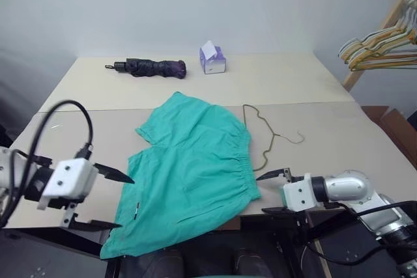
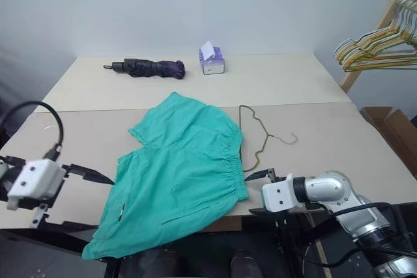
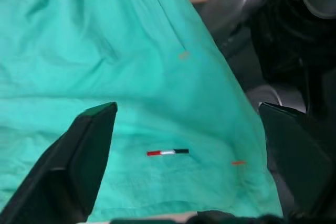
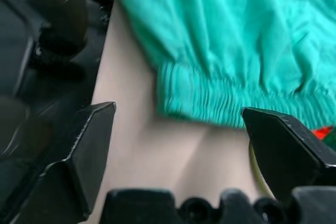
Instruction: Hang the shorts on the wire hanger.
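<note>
No text, brand, number or sign is readable; the small striped tag on the shorts (image 3: 126, 77) carries no legible lettering.

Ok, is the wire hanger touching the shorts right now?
Touching. In the left eye view the wire hanger has its lower end against the gathered waistband of the shorts, with no table showing between.

Bright, even light; soft shadows; wrist views slightly blurred.
</note>
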